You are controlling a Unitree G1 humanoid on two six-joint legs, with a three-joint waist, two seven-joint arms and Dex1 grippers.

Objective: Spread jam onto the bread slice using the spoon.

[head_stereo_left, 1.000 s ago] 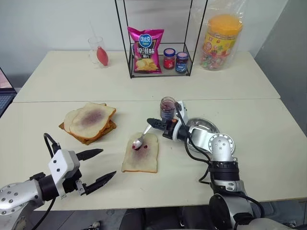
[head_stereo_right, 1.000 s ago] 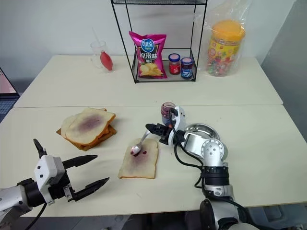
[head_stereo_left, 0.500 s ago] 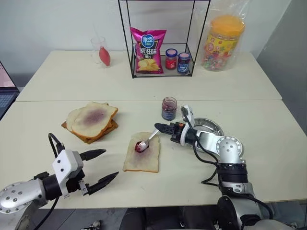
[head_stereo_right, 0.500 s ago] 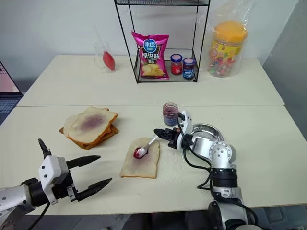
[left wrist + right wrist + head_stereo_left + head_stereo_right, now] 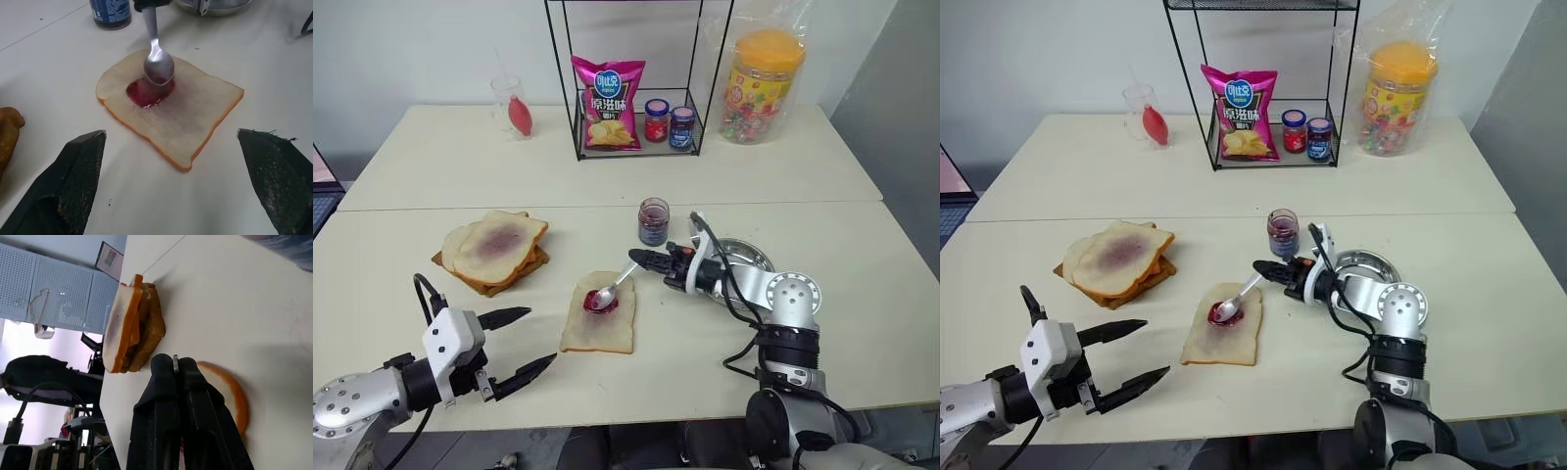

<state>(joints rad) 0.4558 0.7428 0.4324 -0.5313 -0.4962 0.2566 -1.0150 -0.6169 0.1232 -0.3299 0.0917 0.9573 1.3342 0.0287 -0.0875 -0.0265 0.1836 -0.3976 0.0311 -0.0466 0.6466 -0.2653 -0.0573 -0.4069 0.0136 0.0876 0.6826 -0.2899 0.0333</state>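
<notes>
The bread slice [image 5: 599, 325] lies flat on the near table with a glossy red blob of jam [image 5: 599, 301] in its upper middle. My right gripper [image 5: 642, 258] is shut on the handle of the spoon [image 5: 615, 286]. The spoon's bowl [image 5: 158, 62] rests at the edge of the blob [image 5: 145, 93]. The jam jar [image 5: 653, 221], open and with a dark blue label, stands just behind the right gripper. My left gripper [image 5: 541, 335] hangs open near the table's front edge, left of the slice and apart from it.
A pile of bread slices [image 5: 494, 248] lies to the left. A round steel dish [image 5: 745, 257] sits beside the right arm. On the far table stand a wire rack [image 5: 631, 147] with a chips bag and two small jars, a candy tub [image 5: 764, 83] and a glass [image 5: 512, 106].
My right wrist has rolled with the spoon, and the jam under its bowl has grown from small dots to a wider red blob. The left gripper has kept still.
</notes>
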